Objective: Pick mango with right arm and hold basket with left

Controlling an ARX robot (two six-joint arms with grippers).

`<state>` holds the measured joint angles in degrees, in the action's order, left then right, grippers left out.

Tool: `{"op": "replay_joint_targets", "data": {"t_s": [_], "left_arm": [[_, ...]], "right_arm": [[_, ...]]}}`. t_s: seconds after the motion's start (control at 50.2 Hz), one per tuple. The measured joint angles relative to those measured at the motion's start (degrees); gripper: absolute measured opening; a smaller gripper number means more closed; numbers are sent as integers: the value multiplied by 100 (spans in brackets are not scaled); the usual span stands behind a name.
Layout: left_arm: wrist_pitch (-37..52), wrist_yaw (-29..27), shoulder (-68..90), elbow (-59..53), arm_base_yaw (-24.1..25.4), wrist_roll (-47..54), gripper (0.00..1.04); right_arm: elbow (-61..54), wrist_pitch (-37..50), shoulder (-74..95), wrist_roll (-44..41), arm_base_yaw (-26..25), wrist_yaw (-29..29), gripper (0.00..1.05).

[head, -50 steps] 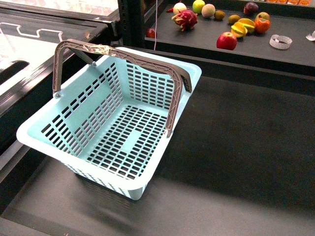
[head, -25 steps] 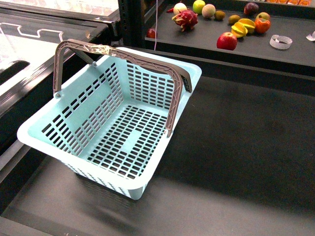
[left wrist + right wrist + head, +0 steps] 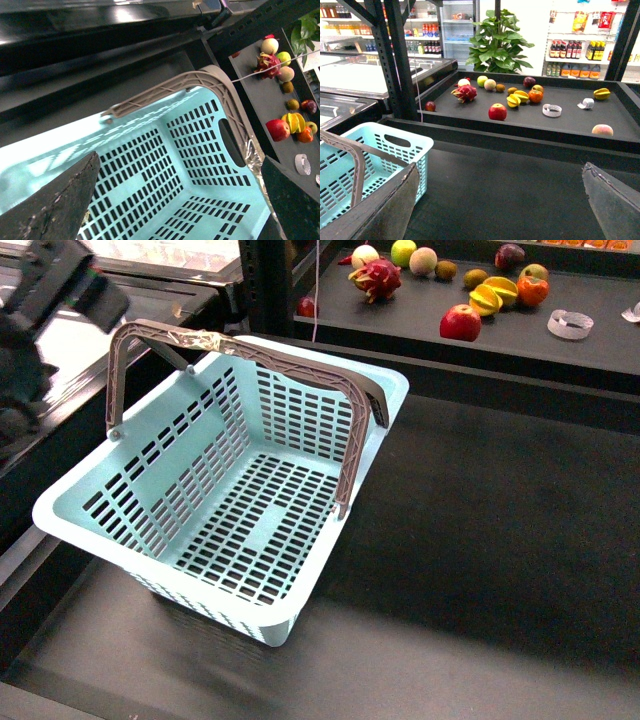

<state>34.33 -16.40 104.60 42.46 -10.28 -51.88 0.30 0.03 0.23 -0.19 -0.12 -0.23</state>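
Note:
The pale-blue basket stands empty on the dark counter, its grey-brown handles raised. My left arm shows blurred at the far left, above the basket's left handle end. In the left wrist view my left gripper is open over the basket's slotted floor, touching nothing. My right gripper is open over the bare counter, to the right of the basket. An oval yellow-orange fruit, apparently the mango, lies at the shelf's near right edge, partly hidden by the lip.
On the raised shelf behind the counter lie a red apple, a dragon fruit, cut yellow fruit slices, a round orange fruit and tape rolls. Glass-topped freezers stand left of the basket.
My left arm has come into the front view at the top left. The basket has not moved.

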Motion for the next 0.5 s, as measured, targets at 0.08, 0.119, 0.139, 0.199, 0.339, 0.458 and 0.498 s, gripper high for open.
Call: {"op": "replay_joint_targets", "data": {"t_s": [0.08, 0.119, 0.139, 0.199, 0.339, 0.458, 0.498], "left_arm": [[-120, 42, 415, 494, -114, -109, 97], [-227, 83, 629, 780, -177, -162, 97], [-251, 103, 710, 890, -199, -181, 97], [-343, 146, 898, 1156, -249, -227, 97], [-597, 210, 1425, 1908, -365, -352, 97], [-627, 278, 1875, 2455, -439, -461, 97], [-636, 280, 2013, 2612, -470, -507, 97]], "right_arm": [[0, 0, 0, 0, 0, 0, 97], [0, 0, 0, 0, 0, 0, 97], [0, 0, 0, 0, 0, 0, 97], [0, 0, 0, 0, 0, 0, 97], [0, 0, 0, 0, 0, 0, 97], [0, 0, 0, 0, 0, 0, 97], [0, 0, 0, 0, 0, 0, 97]]}}
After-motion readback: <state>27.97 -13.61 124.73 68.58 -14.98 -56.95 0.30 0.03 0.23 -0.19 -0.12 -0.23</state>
